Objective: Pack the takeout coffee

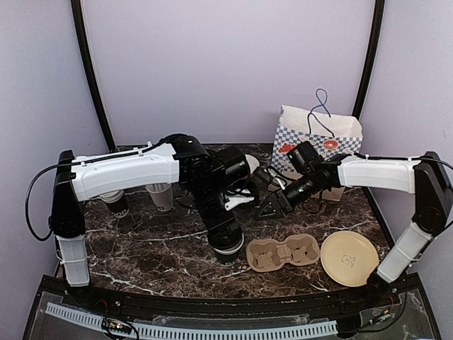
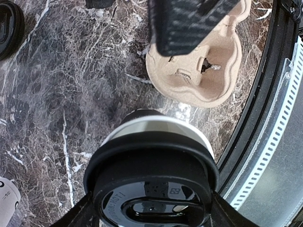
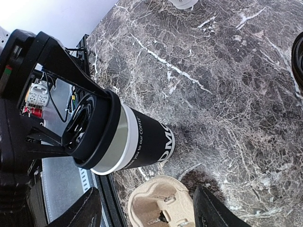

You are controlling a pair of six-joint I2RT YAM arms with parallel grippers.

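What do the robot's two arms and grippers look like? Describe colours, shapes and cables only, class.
Both the left arm and right arm have boxy white shells over black joints. Thin black cables run along them, one looping out by the left shoulder. The left gripper and right gripper are black with tapered fingers.

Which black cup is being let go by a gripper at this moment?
The lidded cup beside the cardboard carrier: the left gripper is letting go of its lid. The black cup at back left stands free.

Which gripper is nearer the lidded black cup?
Left. The left gripper is letting go of the cup. The right gripper is open, off to the cup's right and farther back, apart from it.
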